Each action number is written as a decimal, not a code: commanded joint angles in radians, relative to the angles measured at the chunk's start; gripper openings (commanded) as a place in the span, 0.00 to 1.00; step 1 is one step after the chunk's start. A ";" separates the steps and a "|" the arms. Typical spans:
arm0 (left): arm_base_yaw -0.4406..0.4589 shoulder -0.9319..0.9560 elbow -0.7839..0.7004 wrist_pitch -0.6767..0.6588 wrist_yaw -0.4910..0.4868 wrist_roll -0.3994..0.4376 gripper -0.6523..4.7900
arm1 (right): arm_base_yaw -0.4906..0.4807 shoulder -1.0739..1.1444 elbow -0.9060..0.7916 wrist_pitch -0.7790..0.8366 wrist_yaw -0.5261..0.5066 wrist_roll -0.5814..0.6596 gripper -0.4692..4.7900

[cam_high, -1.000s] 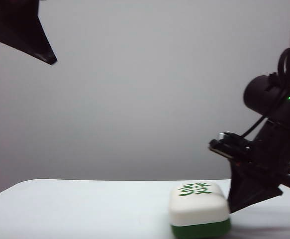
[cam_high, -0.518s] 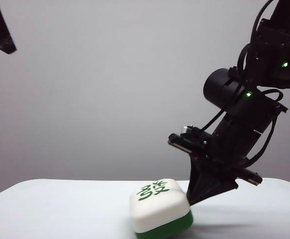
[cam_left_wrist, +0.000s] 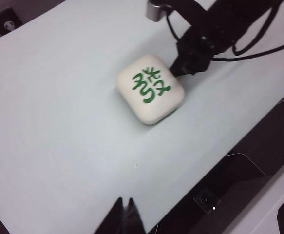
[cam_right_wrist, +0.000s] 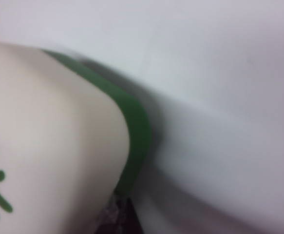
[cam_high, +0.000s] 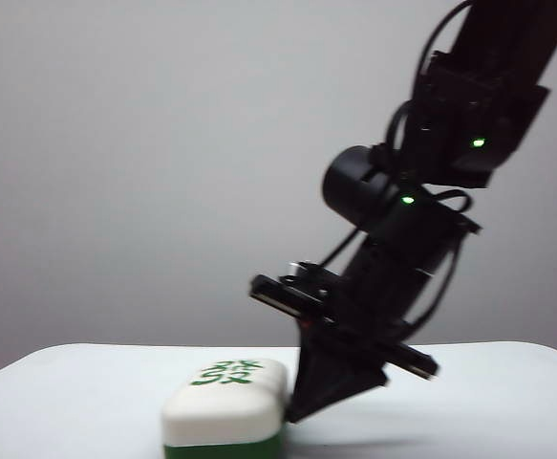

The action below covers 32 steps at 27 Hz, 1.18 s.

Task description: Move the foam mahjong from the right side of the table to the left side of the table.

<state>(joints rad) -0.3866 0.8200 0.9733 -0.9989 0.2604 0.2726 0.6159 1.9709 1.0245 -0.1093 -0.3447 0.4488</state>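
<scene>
One push under way: my right gripper (cam_high: 302, 409) presses its tip against the foam mahjong (cam_high: 224, 416), its fingers seemingly together.
Next I judge more leftward shoving along the table (cam_high: 87, 402); my left gripper (cam_left_wrist: 124, 207), fingers narrow and empty, hangs well apart.

Black right arm (cam_high: 402, 239); looping black cables; two green lights; tapered fingers (cam_high: 331, 387).

One legible sign: a green Chinese character, 發, printed on the cream top face of the foam mahjong (cam_left_wrist: 150, 88), which lies on the table (cam_left_wrist: 59, 122). A red mark on equipment beyond the table's edge is too small to read.
</scene>
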 commanded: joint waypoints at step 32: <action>0.001 -0.188 0.005 -0.232 -0.063 0.005 0.11 | 0.219 0.210 0.379 -0.233 0.077 -0.024 0.08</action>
<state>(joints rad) -0.3866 0.6319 0.9737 -1.2324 0.1978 0.2737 0.8272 2.1971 1.3987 -0.3172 -0.2665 0.4461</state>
